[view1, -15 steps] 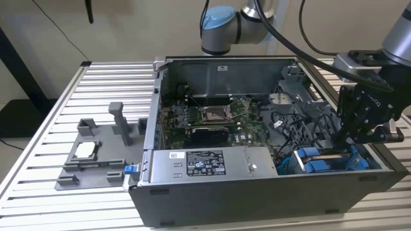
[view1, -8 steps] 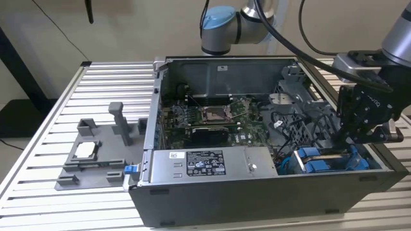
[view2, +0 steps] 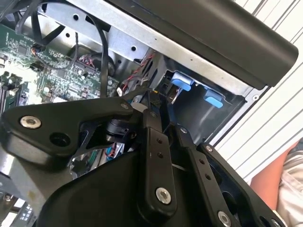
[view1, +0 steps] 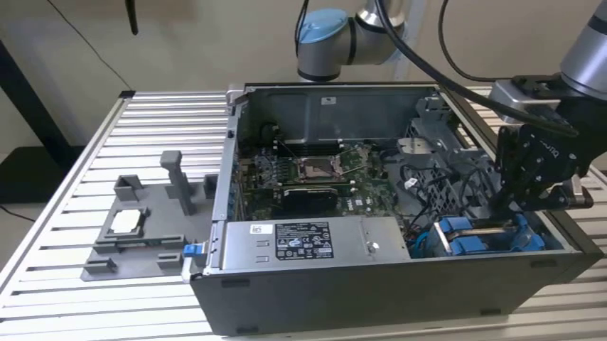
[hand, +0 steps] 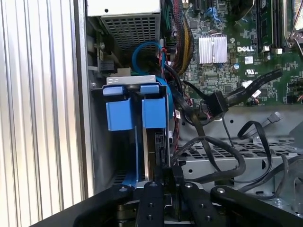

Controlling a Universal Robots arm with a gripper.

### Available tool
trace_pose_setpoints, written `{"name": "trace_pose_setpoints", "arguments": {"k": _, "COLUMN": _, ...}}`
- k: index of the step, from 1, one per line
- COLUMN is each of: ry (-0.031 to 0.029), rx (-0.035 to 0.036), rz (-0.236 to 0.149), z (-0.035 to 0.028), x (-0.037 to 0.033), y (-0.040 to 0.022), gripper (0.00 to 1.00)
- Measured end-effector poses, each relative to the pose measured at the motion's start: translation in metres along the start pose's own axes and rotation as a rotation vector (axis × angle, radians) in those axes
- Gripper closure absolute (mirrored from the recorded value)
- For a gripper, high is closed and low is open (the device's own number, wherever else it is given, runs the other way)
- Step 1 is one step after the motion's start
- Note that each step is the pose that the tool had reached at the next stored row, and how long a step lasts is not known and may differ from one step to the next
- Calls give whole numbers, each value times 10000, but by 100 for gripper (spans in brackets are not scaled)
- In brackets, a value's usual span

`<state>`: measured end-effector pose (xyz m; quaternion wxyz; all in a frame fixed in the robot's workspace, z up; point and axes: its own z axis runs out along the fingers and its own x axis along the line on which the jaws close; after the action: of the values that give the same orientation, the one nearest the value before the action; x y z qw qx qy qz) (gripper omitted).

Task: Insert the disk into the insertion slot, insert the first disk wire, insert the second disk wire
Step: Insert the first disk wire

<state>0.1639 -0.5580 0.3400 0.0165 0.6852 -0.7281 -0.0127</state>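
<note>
the power supply (view1: 379,238), at 6 o'clock in the open computer case (view1: 399,298) in the exterior view, carries a white sticker (view1: 301,240) (print too small to make out). the motherboard (hand: 246,47) bears small white lettering. at 4 o'clock in the case the insertion slot (hand: 97,142) holds the disk (hand: 154,113), blue carrier tabs showing. the gripper (hand: 164,177) hangs just over it, fingers drawn nearly together; whether they pinch anything i cannot tell. at 9 o'clock, outside the case, the grey fixture tray (view1: 104,266) holds a small pale part (view1: 128,222).
</note>
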Motion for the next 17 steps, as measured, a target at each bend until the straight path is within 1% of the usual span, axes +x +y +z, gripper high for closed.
{"name": "trace_pose_setpoints", "arguments": {"k": 7, "ry": 17, "rx": 23, "rz": -317, "z": 37, "x": 0, "y": -1, "gripper": 81}}
{"name": "trace_pose_setpoints", "arguments": {"k": 9, "ry": 23, "rx": 23, "rz": -337, "z": 51, "x": 0, "y": -2, "gripper": 81}}
{"name": "trace_pose_setpoints", "arguments": {"k": 12, "ry": 14, "rx": 22, "rz": -343, "z": 57, "x": 0, "y": -2, "gripper": 81}}
{"name": "trace_pose_setpoints", "arguments": {"k": 16, "ry": 15, "rx": 22, "rz": -343, "z": 57, "x": 0, "y": -2, "gripper": 81}}
{"name": "trace_pose_setpoints", "arguments": {"k": 17, "ry": 0, "rx": 20, "rz": -343, "z": 64, "x": -1, "y": -2, "gripper": 80}}
